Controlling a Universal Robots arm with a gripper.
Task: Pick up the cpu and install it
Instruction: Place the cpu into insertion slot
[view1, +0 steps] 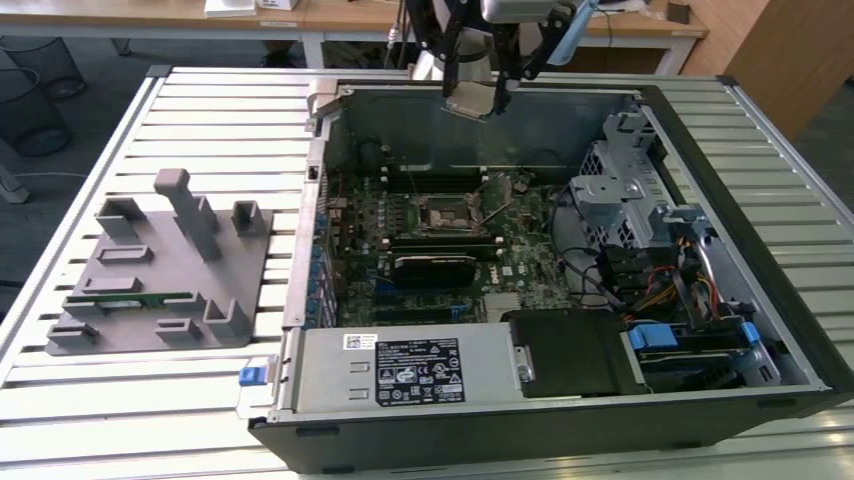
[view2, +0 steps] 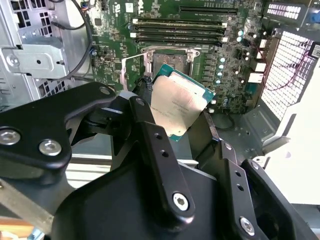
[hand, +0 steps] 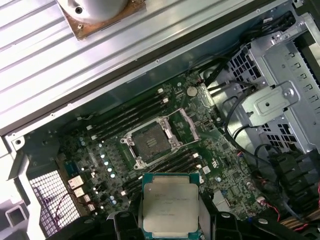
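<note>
cpu (hand: 170, 205) sits clamped by its edges between the two black fingers of my tool (hand: 170, 221), with its silvery top facing the first wrist view. I have it in the air above the open computer case (view1: 534, 435). Below it, well apart, lies the black motherboard socket (hand: 150, 142) in its metal frame, with dark memory slots (hand: 130, 112) on either side. Farther off, on the slatted counter (view1: 200, 110), the grey fixture (view1: 160, 265) carries a green memory stick (view1: 127, 297).

Black jointed gripper (view2: 177, 117), silver screws (view2: 181, 201)
</note>
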